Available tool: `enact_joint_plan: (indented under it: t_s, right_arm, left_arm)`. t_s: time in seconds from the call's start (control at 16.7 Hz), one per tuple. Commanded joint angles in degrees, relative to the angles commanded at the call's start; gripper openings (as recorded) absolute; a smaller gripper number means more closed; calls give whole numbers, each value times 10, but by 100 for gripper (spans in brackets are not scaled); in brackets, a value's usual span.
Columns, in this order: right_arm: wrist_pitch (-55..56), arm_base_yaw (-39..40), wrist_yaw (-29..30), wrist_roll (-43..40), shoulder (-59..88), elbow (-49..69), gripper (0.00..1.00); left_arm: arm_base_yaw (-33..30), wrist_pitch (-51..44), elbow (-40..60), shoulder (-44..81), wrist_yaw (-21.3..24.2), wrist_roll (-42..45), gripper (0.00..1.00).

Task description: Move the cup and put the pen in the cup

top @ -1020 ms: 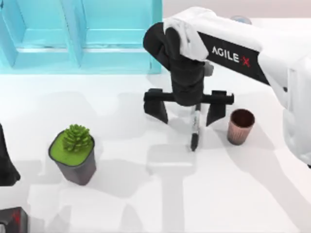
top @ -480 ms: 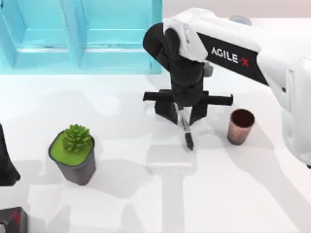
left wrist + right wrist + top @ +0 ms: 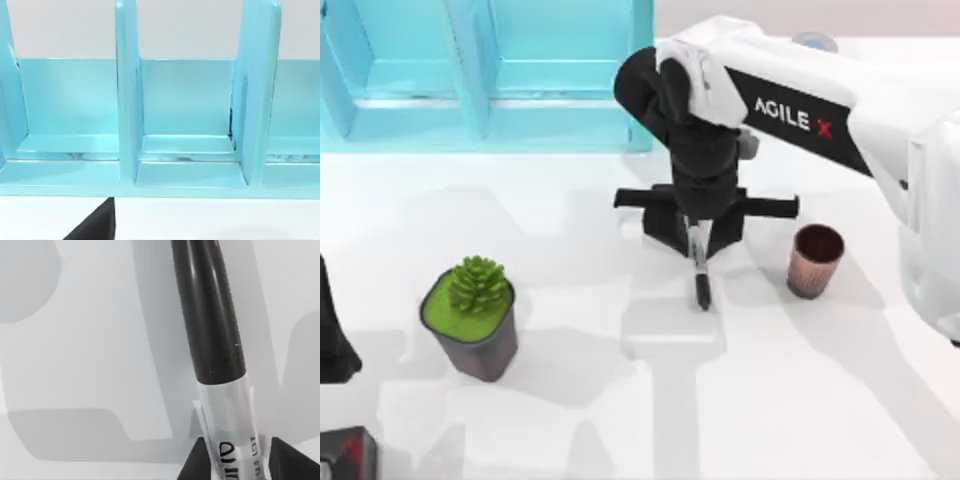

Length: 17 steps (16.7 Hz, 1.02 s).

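The right tool [image 3: 698, 240] is closed on the pen [image 3: 701, 270], its fingers [image 3: 197, 465] pressed against the white label band on both sides. From above, the pen's black capped end points toward the near edge of the white surface [image 3: 770, 400], with the copper-toned ribbed cup [image 3: 815, 260] standing upright just to its right, apart from it. The right wrist view shows the glossy black cap and label lettering up close. The left arm [image 3: 332, 340] sits parked at the left edge; its camera faces a turquoise shelf [image 3: 190, 125].
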Motion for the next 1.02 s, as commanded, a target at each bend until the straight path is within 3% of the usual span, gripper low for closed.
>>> enact_joint_plan:
  t_s: [1.02]
  right_arm:
    - [-54, 73, -6, 71, -216, -164, 0]
  left_arm:
    - [0, 0, 0, 0, 0, 0, 100]
